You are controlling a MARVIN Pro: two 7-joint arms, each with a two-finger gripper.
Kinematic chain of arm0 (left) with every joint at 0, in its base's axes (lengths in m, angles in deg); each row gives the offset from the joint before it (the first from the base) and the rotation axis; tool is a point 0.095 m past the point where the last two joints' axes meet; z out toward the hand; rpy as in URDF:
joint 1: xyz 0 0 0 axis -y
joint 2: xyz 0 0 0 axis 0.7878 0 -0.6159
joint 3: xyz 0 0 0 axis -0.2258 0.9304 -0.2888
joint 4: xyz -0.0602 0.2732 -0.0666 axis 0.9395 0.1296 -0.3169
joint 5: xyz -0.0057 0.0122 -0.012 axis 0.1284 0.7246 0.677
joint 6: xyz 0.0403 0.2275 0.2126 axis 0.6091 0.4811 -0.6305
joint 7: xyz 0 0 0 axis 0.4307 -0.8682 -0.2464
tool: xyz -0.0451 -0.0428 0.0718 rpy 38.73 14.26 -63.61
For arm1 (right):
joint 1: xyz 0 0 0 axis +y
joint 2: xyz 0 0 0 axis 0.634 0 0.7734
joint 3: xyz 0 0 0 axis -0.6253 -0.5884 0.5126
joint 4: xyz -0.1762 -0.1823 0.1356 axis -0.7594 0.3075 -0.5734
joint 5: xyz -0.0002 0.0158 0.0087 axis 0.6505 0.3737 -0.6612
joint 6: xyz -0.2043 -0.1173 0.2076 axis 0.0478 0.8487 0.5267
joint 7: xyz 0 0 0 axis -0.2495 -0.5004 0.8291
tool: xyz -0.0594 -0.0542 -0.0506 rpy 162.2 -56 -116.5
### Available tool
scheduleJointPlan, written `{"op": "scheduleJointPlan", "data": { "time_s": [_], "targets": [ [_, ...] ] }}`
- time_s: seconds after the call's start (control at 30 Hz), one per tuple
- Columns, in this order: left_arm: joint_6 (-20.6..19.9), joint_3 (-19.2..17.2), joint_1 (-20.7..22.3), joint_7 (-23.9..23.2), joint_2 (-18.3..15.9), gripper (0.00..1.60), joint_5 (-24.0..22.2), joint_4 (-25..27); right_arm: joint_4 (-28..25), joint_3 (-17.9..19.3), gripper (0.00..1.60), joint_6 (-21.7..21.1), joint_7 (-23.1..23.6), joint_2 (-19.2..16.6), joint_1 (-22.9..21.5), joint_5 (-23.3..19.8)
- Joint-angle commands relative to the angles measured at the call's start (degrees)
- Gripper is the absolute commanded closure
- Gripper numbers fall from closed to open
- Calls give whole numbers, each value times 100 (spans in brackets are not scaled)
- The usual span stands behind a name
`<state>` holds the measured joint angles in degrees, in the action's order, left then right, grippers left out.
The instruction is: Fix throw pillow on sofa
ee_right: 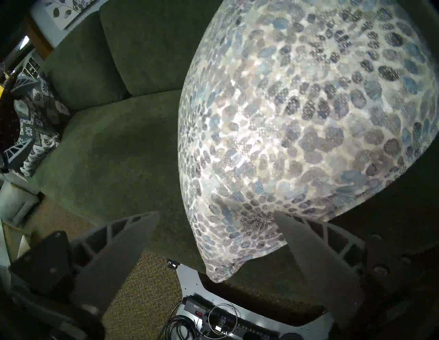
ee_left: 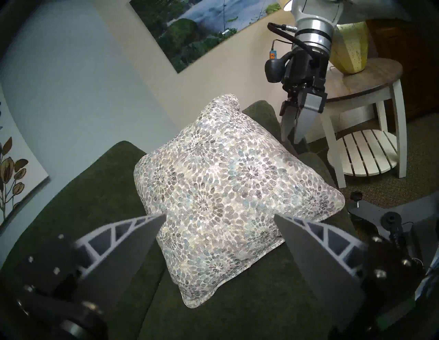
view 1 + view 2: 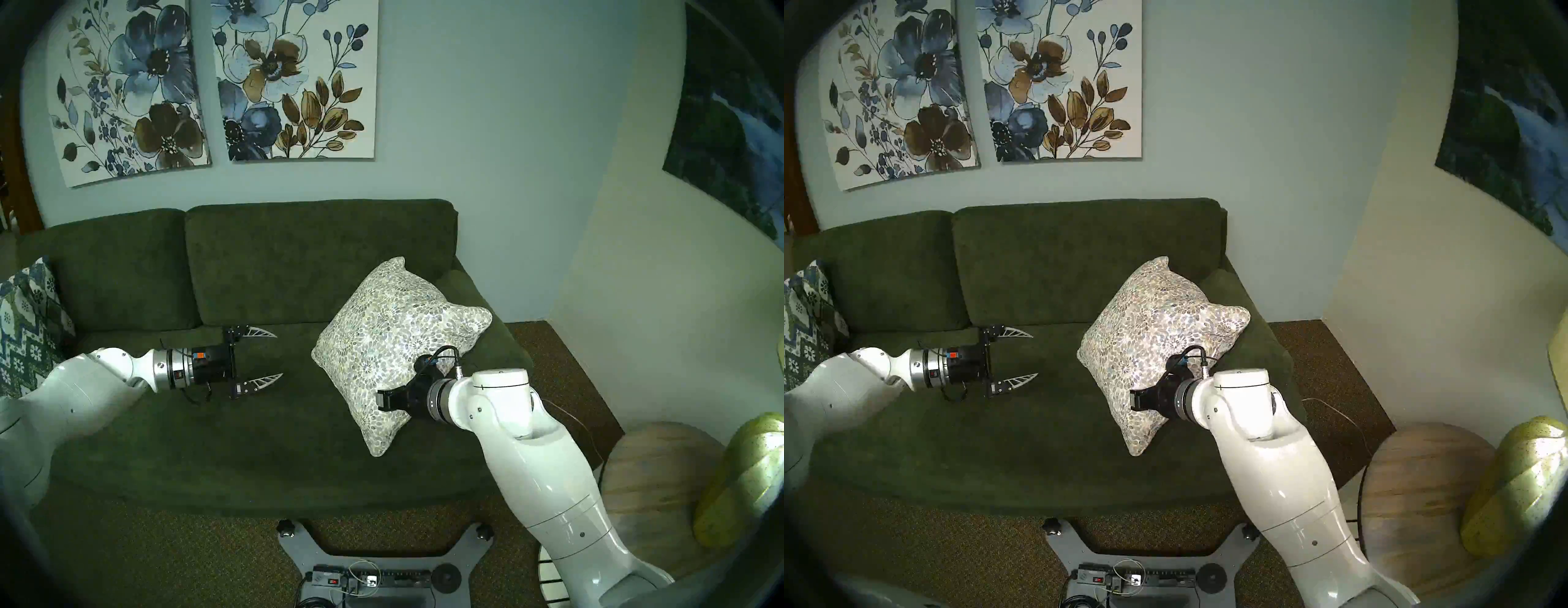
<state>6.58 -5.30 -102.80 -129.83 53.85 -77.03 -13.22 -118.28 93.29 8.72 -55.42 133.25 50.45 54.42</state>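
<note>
The throw pillow point(image 3: 394, 339), cream-and-grey pebble print, stands tilted on one corner at the right end of the dark green sofa point(image 3: 212, 424), leaning toward the sofa's right arm. My right gripper point(image 3: 384, 403) is at the pillow's lower right edge. In the right wrist view it point(image 1: 216, 213) is open, and neither fingertip point(image 1: 285, 220) touches the pillow point(image 1: 297, 118). My left gripper point(image 3: 278, 355) is open and empty over the seat, left of the pillow and pointing at it. In the left wrist view it point(image 2: 220, 215) frames the pillow point(image 2: 213, 190).
A blue-green zigzag pillow point(image 3: 25, 331) sits at the sofa's left end. A round wooden side table point(image 3: 653, 479) with a yellow-green lamp base point(image 3: 738, 479) stands right of the sofa. My base point(image 3: 382, 564) with a power strip is on the carpet in front.
</note>
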Motion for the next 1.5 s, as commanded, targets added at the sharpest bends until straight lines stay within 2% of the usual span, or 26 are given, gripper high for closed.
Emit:
{"op": "scheduleJointPlan", "data": {
  "time_s": [0.0, 0.23, 0.3, 0.37, 0.4, 0.43, 0.47, 0.5, 0.6, 0.67, 0.73, 0.77, 0.8, 0.83, 1.03, 1.07, 1.1, 1.33, 1.37, 1.43, 1.47],
  "targets": [
    [46, 50, 210, -484, -54, 0, -50, 35, -540, 48, 0, 11, -257, -187, 648, -223],
    [64, 163, 227, -235, -87, 0, 12, 87, -970, -138, 0, 11, -438, -514, 1138, -512],
    [64, 196, 243, -226, -96, 0, 9, 97, -1163, -119, 0, 11, -574, -540, 1403, -540],
    [64, 226, 262, -234, -103, 0, 1, 101, -1178, -182, 0, 11, -702, -555, 1461, -631],
    [64, 240, 271, -242, -106, 0, -5, 103, -1147, -219, 0, 11, -798, -538, 1493, -658],
    [64, 253, 281, -253, -108, 0, -13, 102, -1225, -147, 0, 11, -870, -459, 1713, -640],
    [64, 263, 288, -261, -109, 0, -18, 102, -1035, -258, 0, 26, -931, -479, 1531, -741],
    [64, 281, 302, -280, -111, 0, -31, 99, -1127, -151, 0, 187, -1053, -358, 1814, -683],
    [64, 313, 324, -296, -114, 0, -50, 97, -850, -143, 0, 513, -1282, -170, 1853, -702],
    [64, 339, 342, -314, -115, 0, -68, 91, -823, -20, 0, 702, -1359, -11, 2036, -710],
    [64, 363, 360, -334, -114, 0, -87, 84, -632, -31, 0, 889, -1419, 69, 1977, -757],
    [64, 384, 380, -375, -110, 0, -119, 69, -525, -61, 0, 1369, -1486, 244, 2068, -672],
    [64, 384, 380, -375, -110, 0, -119, 69, -525, -61, 0, 1369, -1486, 244, 2068, -672],
    [64, 394, 386, -382, -109, 0, -127, 66, -434, -31, 0, 1120, -1360, 143, 1893, -849],
    [64, 476, 446, -468, -97, 0, -225, 22, -38, -103, 0, 1790, -1071, 292, 1692, -945],
    [64, 489, 453, -465, -97, 0, -231, 19, -5, -114, 0, 1790, -1020, 283, 1641, -962],
    [64, 505, 460, -451, -98, 0, -233, 19, 28, -125, 0, 1993, -882, 303, 1656, -997],
    [64, 609, 538, -579, -71, 0, -373, -57, 319, -182, 0, 2428, -667, 336, 1449, -941],
    [64, 683, 555, -416, -97, 0, -317, -13, 423, -184, 0, 2474, -645, 359, 1382, -941],
    [64, 664, 568, -584, -70, 0, -407, -70, 628, -205, 0, 2590, -611, 398, 1261, -914],
    [64, 703, 578, -499, -83, 0, -378, -47, 741, -241, 0, 2647, -659, 438, 1187, -851]
  ]
}}
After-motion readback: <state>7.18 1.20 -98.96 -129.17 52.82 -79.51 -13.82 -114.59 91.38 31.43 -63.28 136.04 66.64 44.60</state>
